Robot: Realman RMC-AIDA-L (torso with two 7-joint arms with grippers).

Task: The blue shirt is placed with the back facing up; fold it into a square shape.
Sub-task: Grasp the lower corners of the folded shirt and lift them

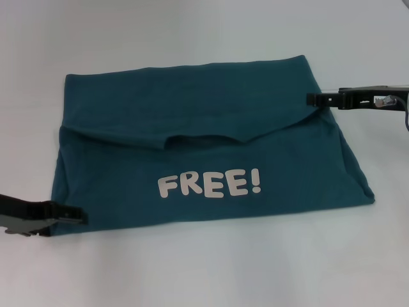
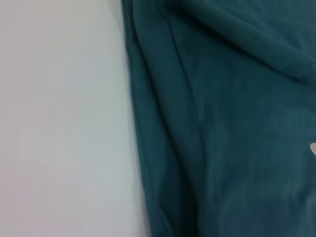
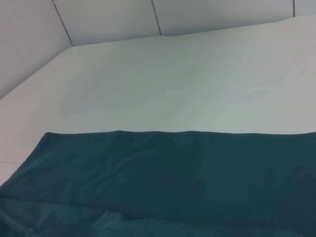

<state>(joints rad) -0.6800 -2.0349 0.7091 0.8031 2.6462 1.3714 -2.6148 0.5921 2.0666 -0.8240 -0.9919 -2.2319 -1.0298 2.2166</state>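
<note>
we find the blue shirt (image 1: 211, 150) lying flat on the white table (image 1: 204, 268), already folded into a broad, roughly rectangular packet with the far portion turned down over the near one. the fold's lower edge runs unevenly across the middle, with a shallow notch near the centre. white lettering "free!" (image 1: 209, 185) shows on the near panel, so the shirt carries a print. the near edge lies fairly straight; the right side slants outward to a corner low on the right; the left side is close to vertical.

the left gripper (image 1: 71, 216) sits low at the near left corner of the shirt, its tip at the cloth's edge. we cannot tell whether its fingers are spread or pressed together, nor whether they pinch the cloth. the left wrist view shows the shirt's layered side edge (image 2: 148, 148) running beside bare table.

the right gripper (image 1: 313, 98) reaches in from the right to the far right edge of the shirt, at the end of the fold. its fingers are spread, tip above the cloth; they do not pinch it.

open table surrounds the shirt on all sides, widest beyond the far edge (image 3: 163, 132) and in front.
</note>
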